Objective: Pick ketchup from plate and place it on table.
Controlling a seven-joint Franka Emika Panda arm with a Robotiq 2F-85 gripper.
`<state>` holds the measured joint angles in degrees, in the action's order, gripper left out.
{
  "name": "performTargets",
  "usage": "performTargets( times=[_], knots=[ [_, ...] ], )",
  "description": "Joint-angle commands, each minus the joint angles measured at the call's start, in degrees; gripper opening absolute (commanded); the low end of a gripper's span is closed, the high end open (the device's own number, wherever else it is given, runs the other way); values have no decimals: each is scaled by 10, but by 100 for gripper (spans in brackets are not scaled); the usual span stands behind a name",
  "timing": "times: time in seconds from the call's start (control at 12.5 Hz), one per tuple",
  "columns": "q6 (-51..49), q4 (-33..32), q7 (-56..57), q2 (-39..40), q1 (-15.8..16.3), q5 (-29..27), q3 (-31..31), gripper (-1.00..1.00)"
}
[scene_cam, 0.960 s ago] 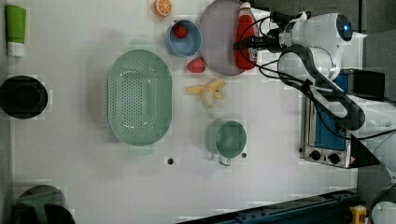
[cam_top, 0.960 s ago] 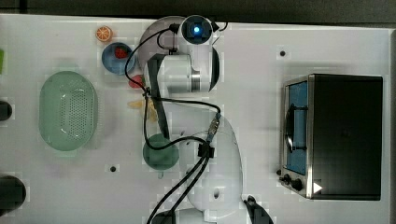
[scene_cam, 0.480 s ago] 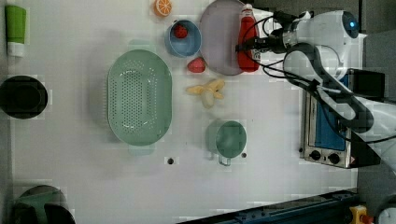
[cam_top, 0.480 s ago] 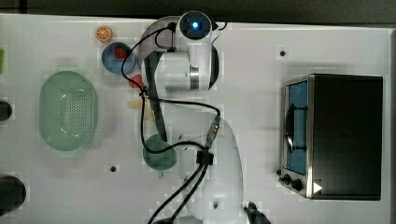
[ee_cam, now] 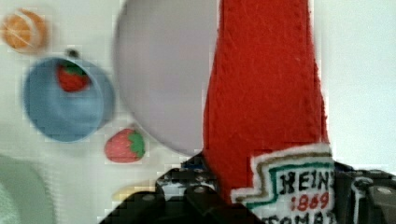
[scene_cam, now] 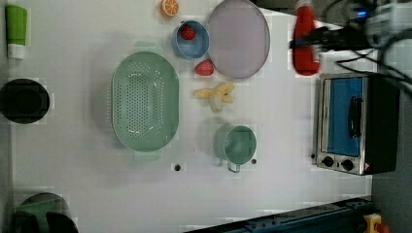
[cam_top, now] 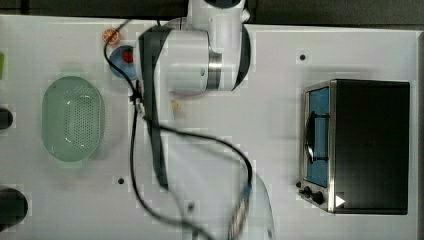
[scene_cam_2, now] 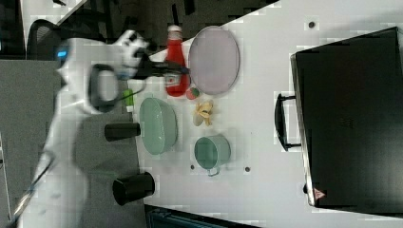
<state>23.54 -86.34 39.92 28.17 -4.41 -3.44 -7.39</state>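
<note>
My gripper point(scene_cam: 311, 41) is clamped on the ketchup point(scene_cam: 305, 41), gripping across its body. In the left view, the bottle's long axis runs up and down, cap toward the top edge, and it sits to the right of the plate point(scene_cam: 239, 39), over the white bench point(scene_cam: 272, 126) just above the oven point(scene_cam: 352, 124).

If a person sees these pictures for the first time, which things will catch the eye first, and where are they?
First is the red ketchup bottle, gripped by the claw and lifted off the pale lilac plate; in the left view it hangs to the plate's right, near the toaster oven. Next is the large green colander in the middle of the white table, with a small blue bowl holding a strawberry beside the plate.
</note>
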Motion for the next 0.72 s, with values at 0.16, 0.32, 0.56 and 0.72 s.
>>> performTargets(
  times=[0.16, 0.32, 0.56, 0.72],
  knots=[
    [-86, -17, -45, -93, -27, -6, 23, 19],
    [-105, -65, -45, -134, -29, -6, 39, 19],
    [-100, -146, -45, -186, -30, -5, 59, 19],
    [-93, -202, -45, -213, -30, -5, 69, 19]
  ],
)
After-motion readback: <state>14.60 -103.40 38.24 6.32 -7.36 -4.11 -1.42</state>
